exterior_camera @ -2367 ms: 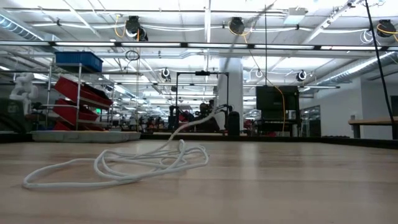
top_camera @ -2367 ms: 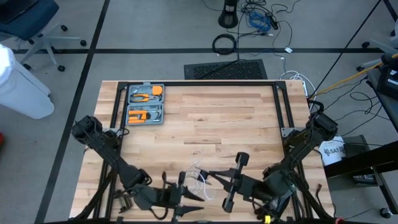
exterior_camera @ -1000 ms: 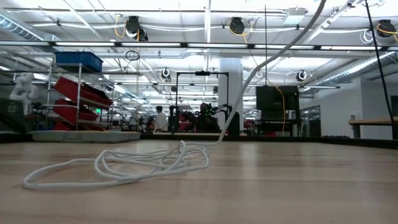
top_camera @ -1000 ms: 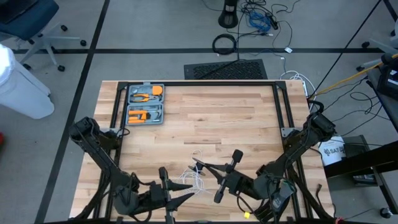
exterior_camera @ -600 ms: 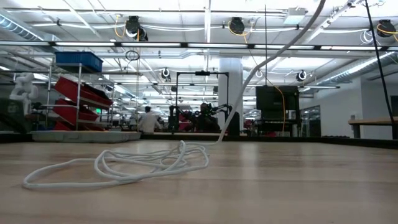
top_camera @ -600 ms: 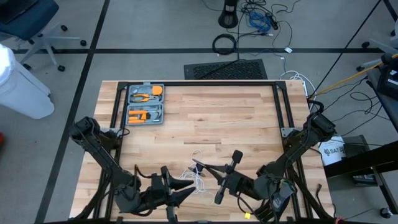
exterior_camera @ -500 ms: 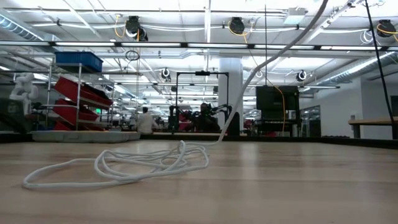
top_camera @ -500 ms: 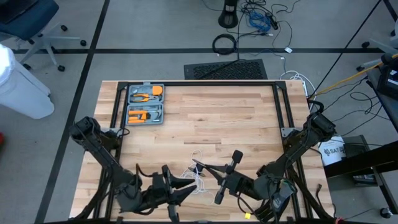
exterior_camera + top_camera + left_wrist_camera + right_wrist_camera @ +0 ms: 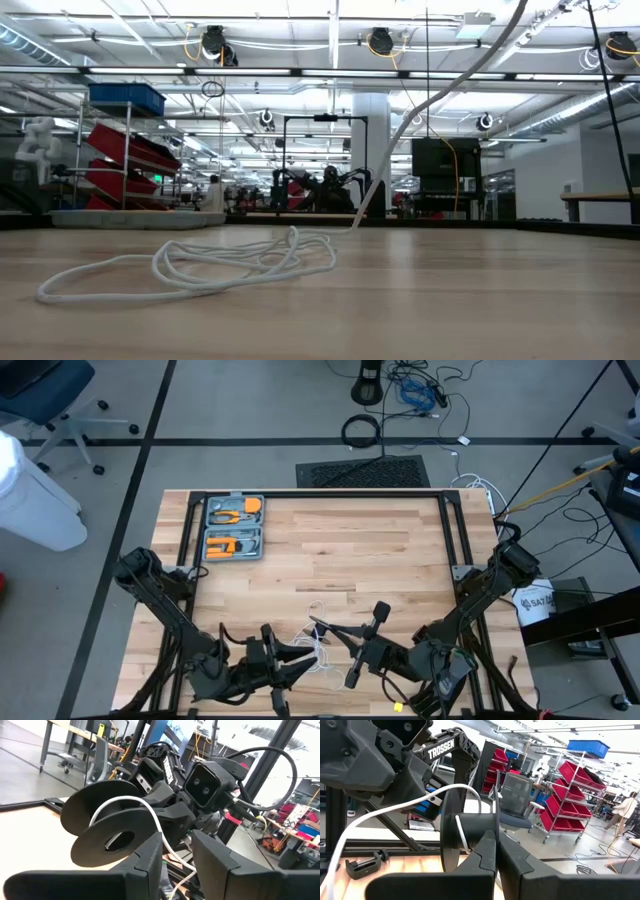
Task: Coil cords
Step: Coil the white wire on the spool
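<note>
My right gripper is closed on the small black disc-shaped reel, held above the table's near edge. The thin white cord lies loosely piled there, one strand rising to the reel. My left gripper, half open around that strand, should guide it gently so the turns stay between the discs.

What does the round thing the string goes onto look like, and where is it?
Look at the wooden table, near edge, where both arms meet. The reel sits clamped in the right end effector. It is a small black spool of two flat discs, with the white cord wrapped between.
</note>
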Robot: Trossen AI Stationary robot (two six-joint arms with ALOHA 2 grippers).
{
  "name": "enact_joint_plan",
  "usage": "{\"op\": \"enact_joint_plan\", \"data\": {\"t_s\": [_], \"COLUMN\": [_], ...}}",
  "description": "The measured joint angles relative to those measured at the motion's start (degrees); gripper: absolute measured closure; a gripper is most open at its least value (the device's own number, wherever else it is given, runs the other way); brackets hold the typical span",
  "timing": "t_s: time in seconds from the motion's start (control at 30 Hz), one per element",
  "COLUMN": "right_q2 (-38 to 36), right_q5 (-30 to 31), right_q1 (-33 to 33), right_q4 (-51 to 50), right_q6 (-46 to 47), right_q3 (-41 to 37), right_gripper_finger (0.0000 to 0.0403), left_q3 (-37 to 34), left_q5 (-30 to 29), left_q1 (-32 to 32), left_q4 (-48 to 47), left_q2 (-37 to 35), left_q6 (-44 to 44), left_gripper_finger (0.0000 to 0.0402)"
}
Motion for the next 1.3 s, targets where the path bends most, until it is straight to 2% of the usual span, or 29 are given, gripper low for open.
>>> {"op": "enact_joint_plan", "data": {"t_s": [0.17,0.63,0.77,0.97,1.3], "right_q2": [0.0,0.0,0.0,0.3,2.2], "right_q5": [0.0,0.0,0.0,0.1,0.3], "right_q1": [0.0,0.0,0.0,-0.5,-2.8], "right_q4": [0.0,-0.2,-0.2,-0.1,1.2], "right_q6": [0.0,0.0,0.0,0.5,1.7], "right_q3": [0.0,0.0,0.0,0.0,0.0], "right_gripper_finger": [0.0403,0.0403,0.0403,0.0403,0.0403], "left_q3": [0.0,0.0,0.0,0.0,0.0], "left_q5": [-0.1,-0.3,-0.3,-0.4,3.3], "left_q1": [1.1,1.6,1.6,1.9,4.2], "left_q4": [0.0,0.5,0.6,0.6,-0.4], "left_q2": [1.3,1.8,1.8,1.8,1.8], "left_q6": [-3.0,-2.5,-1.1,1.5,0.7], "left_gripper_finger": [0.0291,0.0292,0.0316,0.0389,0.0399]}}
